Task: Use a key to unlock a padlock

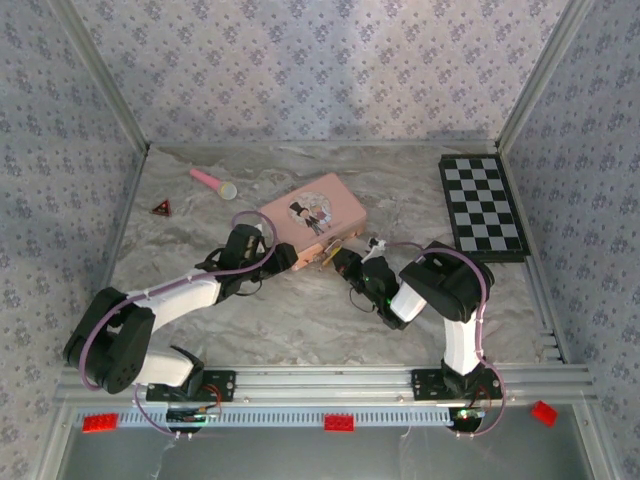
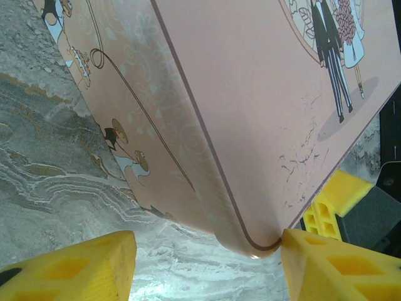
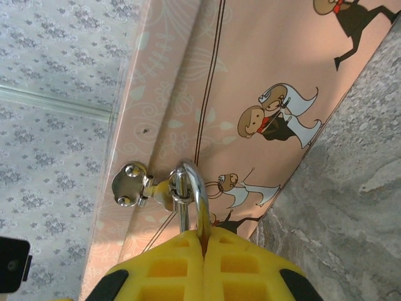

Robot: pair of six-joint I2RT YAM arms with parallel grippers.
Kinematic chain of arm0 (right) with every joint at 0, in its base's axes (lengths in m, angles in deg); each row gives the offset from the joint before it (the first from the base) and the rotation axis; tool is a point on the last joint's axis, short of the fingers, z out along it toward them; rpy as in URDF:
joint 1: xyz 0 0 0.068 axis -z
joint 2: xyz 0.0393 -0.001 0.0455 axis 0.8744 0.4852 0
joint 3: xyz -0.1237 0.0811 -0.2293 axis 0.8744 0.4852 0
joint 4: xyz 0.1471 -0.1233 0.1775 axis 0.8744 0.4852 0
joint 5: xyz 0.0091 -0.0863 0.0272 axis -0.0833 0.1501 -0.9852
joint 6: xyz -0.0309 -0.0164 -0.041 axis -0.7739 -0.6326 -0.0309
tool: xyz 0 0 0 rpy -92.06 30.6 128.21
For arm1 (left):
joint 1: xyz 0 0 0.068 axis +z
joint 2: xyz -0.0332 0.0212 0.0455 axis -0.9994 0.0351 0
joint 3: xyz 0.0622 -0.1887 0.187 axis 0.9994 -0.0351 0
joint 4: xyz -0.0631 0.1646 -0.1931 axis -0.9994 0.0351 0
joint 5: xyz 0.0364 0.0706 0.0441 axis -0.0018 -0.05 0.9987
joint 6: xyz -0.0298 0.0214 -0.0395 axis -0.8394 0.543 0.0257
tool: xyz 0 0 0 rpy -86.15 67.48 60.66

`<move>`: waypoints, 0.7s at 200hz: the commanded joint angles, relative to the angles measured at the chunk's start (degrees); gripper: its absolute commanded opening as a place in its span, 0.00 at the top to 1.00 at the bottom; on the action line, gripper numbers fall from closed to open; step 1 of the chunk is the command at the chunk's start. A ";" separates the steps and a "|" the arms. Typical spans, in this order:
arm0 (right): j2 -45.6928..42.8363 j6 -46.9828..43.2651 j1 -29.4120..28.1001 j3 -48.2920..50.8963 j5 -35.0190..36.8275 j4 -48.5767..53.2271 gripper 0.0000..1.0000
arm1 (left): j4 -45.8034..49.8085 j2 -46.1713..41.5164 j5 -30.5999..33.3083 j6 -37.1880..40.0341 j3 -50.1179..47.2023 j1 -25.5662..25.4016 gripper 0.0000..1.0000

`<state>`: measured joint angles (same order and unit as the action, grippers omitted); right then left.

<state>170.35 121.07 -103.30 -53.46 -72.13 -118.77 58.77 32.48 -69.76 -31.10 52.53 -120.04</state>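
Right wrist, right gripper (image 3: 203, 237) clamped on padlock (image 3: 202, 199), shackle (image 3: 188, 170) pointing up-frame through tin hasp (image 3: 128, 185), left gripper (image 2: 207, 251) spread apart.

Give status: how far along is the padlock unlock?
Done: right gripper shut on the padlock, its shackle looped through the hasp of the pink tin. In hand: left gripper open, straddling the tin's corner, likely bracing. Left: the key into the lock, turn, free the shackle.
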 commanded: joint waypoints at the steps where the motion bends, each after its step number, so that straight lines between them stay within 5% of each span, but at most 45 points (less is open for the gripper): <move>1: -0.31 1.89 1.05 -1.78 4.81 -1.80 1.00 | -1.67 1.12 0.77 -1.56 1.59 -0.39 0.38; 140: -3.55 1.35 3.81 0.67 5.82 -1.80 1.00 | -2.92 2.03 0.81 -1.91 3.27 -1.40 0.38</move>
<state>168.65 122.73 -100.17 -53.78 -67.58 -118.73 56.89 34.71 -69.72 -32.65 54.91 -121.13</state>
